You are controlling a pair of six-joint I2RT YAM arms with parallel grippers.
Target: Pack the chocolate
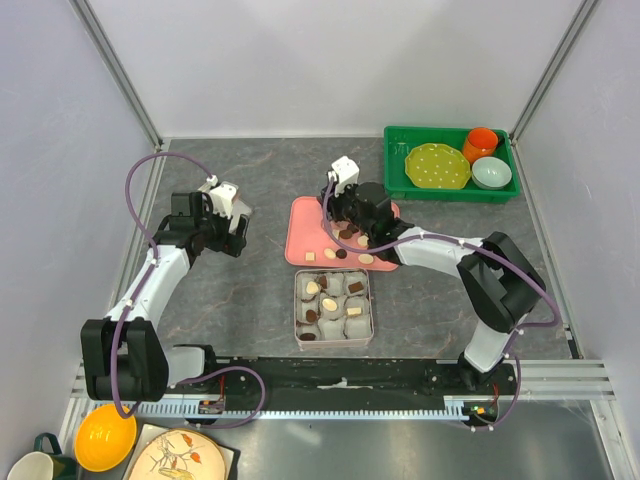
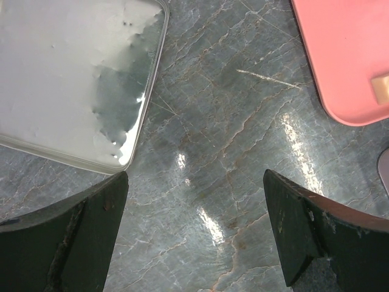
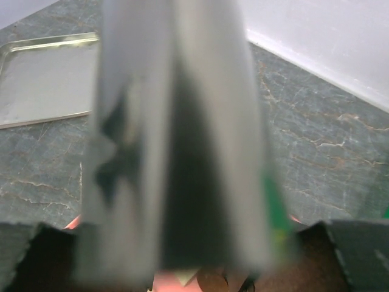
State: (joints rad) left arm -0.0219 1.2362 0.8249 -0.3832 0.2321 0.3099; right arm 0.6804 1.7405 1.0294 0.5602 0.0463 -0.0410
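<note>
Several dark and cream chocolate pieces point(image 1: 341, 254) lie on a pink tray point(image 1: 303, 222). More chocolates point(image 1: 313, 288) sit among white paper cups in an open square tin point(image 1: 296, 310) in front of it. My right gripper point(image 1: 352, 228) is well above the tray. In the right wrist view it point(image 3: 179, 243) grips a blurred shiny metal tool point(image 3: 176, 152), which looks like tongs and hides most of the view. A brown piece point(image 3: 213, 283) shows below the tool. My left gripper point(image 1: 240, 228) is open and empty left of the tray, over bare table in its wrist view point(image 2: 196, 182).
The tin's silver lid point(image 2: 61, 79) lies flat behind and partly under the left gripper and shows in the right wrist view point(image 3: 42, 79). A cream piece point(image 2: 381, 88) sits at the tray's edge point(image 2: 346, 61). A green bin point(image 1: 400, 180) with dishes stands at the back right.
</note>
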